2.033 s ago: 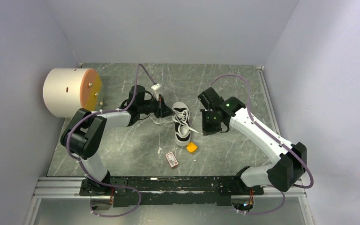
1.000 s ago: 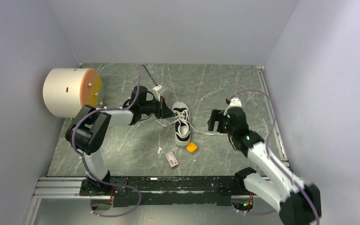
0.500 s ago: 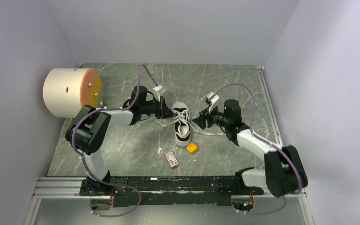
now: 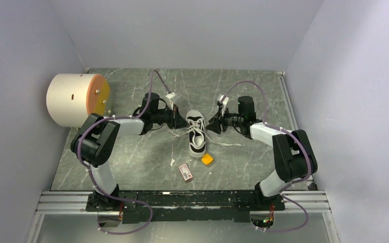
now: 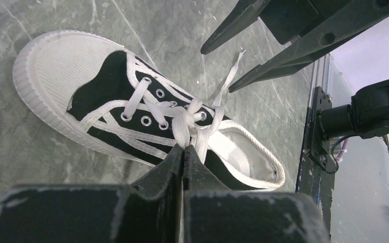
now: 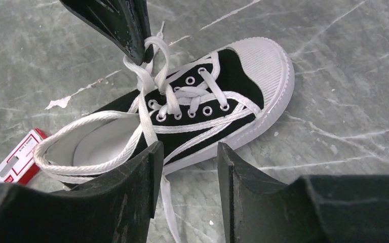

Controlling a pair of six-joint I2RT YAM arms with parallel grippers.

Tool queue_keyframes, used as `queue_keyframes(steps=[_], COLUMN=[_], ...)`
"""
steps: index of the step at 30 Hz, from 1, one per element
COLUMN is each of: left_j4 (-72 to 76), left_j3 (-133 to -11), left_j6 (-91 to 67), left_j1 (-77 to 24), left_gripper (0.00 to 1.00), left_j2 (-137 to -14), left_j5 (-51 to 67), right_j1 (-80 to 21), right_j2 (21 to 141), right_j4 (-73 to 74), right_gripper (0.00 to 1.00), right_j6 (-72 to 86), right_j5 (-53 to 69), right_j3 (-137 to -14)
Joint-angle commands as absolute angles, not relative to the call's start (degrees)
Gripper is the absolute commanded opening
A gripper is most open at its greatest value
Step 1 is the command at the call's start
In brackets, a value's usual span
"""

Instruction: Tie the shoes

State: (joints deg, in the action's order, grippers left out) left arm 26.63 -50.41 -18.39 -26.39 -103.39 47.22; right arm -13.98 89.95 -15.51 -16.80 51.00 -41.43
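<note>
The black-and-white sneaker (image 4: 196, 134) lies on the marble table, toe to the far side; it also shows in the left wrist view (image 5: 131, 109) and the right wrist view (image 6: 202, 111). My left gripper (image 4: 182, 121) is at the shoe's left side, shut on a loop of the white lace (image 5: 190, 131). My right gripper (image 4: 214, 124) is open just right of the shoe, with a strand of the lace showing between its fingers (image 6: 131, 187). A loose lace end (image 4: 228, 144) trails right on the table and passes beside the right gripper's left finger (image 6: 168, 207).
An orange block (image 4: 207, 159) lies by the shoe's heel. A red-and-white card (image 4: 186, 171) lies nearer, also in the right wrist view (image 6: 20, 162). A large cream cylinder (image 4: 76, 99) stands at the far left. Walls enclose the table.
My right arm swung out to the right and came back, and now sits low and open beside the shoe. My left gripper has stayed shut on the lace at the shoe's left.
</note>
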Motion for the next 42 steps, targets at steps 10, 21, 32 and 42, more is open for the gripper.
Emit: queue_keyframes(steps=[10,21,32,42], left_j4=[25.7,24.3,20.9,14.9], left_j3=[-52.4,-51.8,-48.2,-43.9], left_j6=[-16.7,-15.7,-13.8,-11.5], left_j1=[-26.3,-26.3,-26.9,-31.5], left_gripper=[0.05,0.05,0.05,0.05], left_j2=[-102.3,-101.7,-97.3,-92.3], left_j5=[49.0,49.3,48.3,42.3], right_j1=[-17.5,-19.4,-22.8,-23.3], right_j2=[91.9,93.1,77.0,80.2], right_j4=[1.8,0.2,-3.1,-1.3], right_gripper=[0.48,0.15,0.00,0.00], right_j6=[-31.6,-26.2,11.4,20.4], right_j5=[48.3,47.7,42.1,36.5], right_j3=[-46.3,-49.1,-40.3,-41.0])
